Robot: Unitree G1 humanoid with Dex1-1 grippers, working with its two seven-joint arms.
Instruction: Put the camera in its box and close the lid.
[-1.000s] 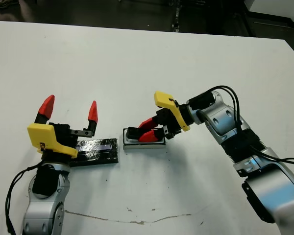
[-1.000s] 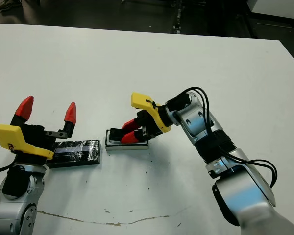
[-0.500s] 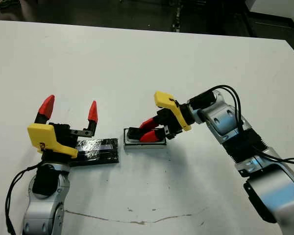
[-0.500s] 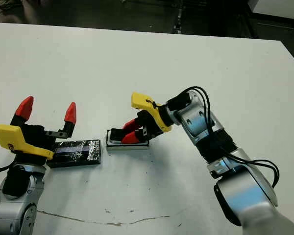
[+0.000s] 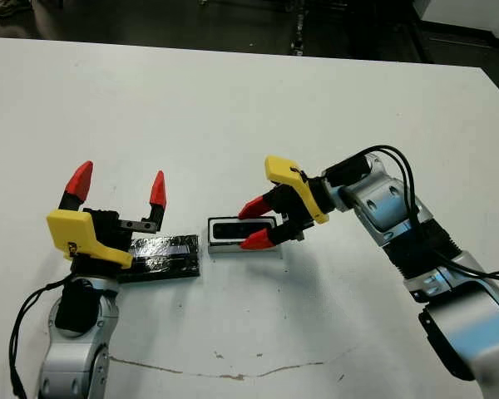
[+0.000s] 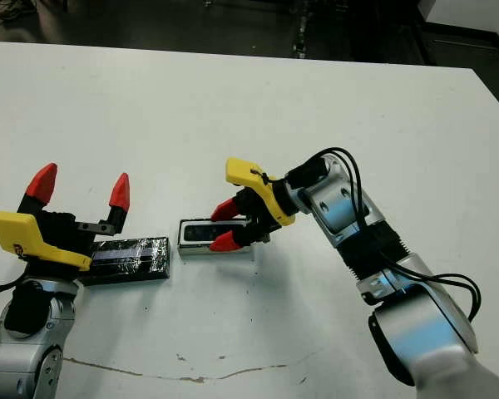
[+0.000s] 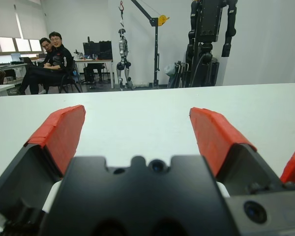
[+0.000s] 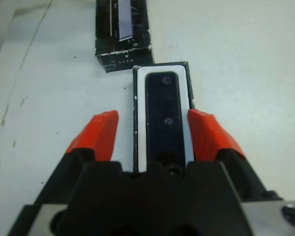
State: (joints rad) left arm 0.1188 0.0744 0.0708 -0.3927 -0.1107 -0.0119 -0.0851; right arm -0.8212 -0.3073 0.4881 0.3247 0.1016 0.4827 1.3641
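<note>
Camera (image 8: 163, 118) seated lengthwise in box (image 5: 243, 233); right tool (image 5: 259, 224) open astride. Lid (image 5: 162, 255) just left, end-on, under open left tool (image 5: 119, 189), nearer arm.

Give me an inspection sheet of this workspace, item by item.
Surface: white table, scuffed along its near edge.
Job's things: camera lies in the box; lid flat beside it, not on.
Clutter: nothing seen.
Grippers: right gripper open, fingers either side of the box; left gripper open, holding nothing, above the lid.
Cables: black cables loop over the right arm.
Surroundings: seated people and equipment beyond the table.
</note>
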